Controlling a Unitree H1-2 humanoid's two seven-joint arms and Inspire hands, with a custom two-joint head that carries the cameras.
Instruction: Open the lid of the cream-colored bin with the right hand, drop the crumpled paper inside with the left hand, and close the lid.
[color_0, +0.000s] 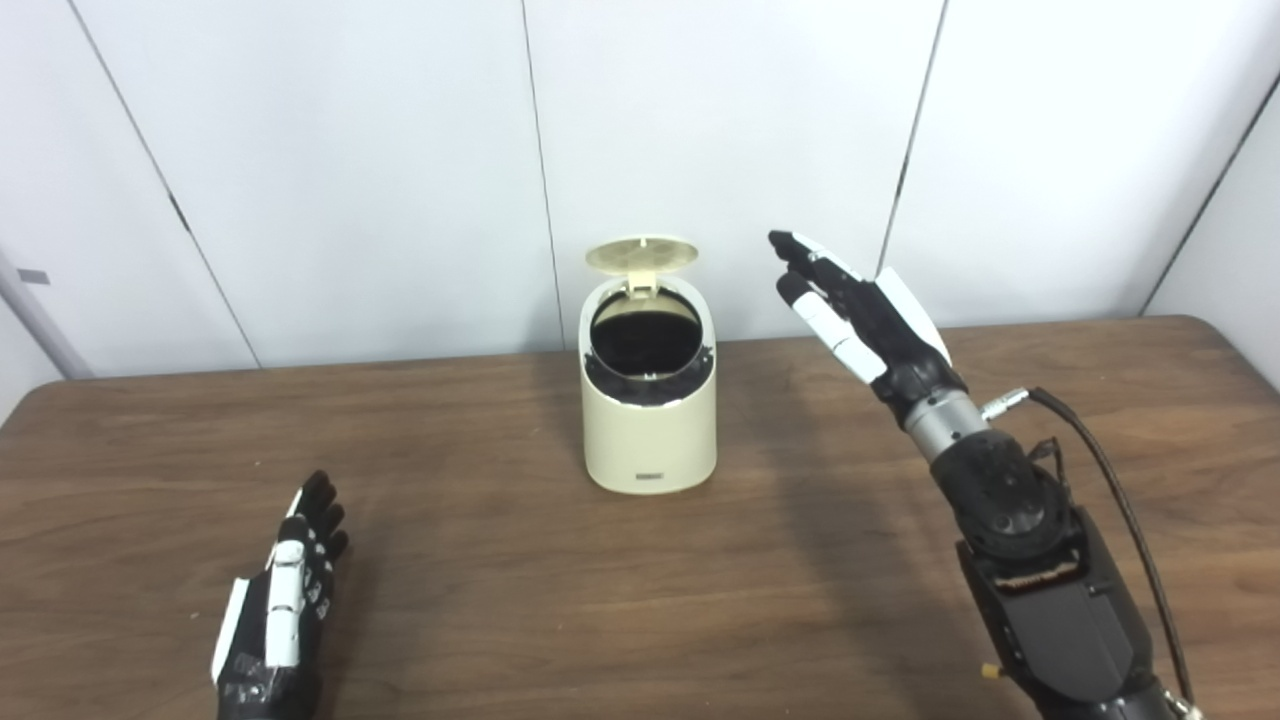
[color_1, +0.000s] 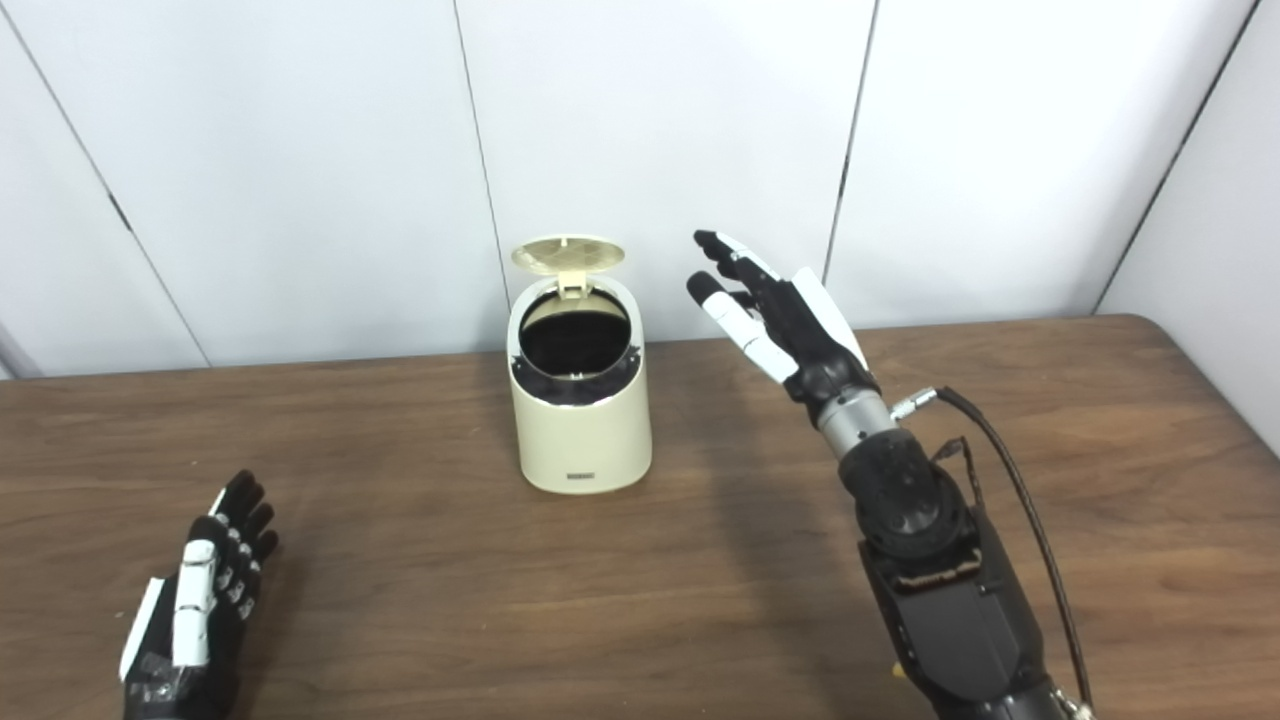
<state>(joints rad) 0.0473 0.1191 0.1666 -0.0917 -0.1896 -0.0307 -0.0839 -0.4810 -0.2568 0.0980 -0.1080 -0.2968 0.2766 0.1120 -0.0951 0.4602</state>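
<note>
The dark brown wood-grain tabletop (color_0: 480, 620) carries one item. A cream-coloured rounded plastic bin (color_0: 648, 420) stands upright near its middle, hinged round lid (color_0: 641, 253) raised.

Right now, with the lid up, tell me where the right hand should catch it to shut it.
Catch the lid at its raised free edge, from above and the right: it stands open, hinged at the rear of the bin, and the open right hand hovers just right of it.
</note>
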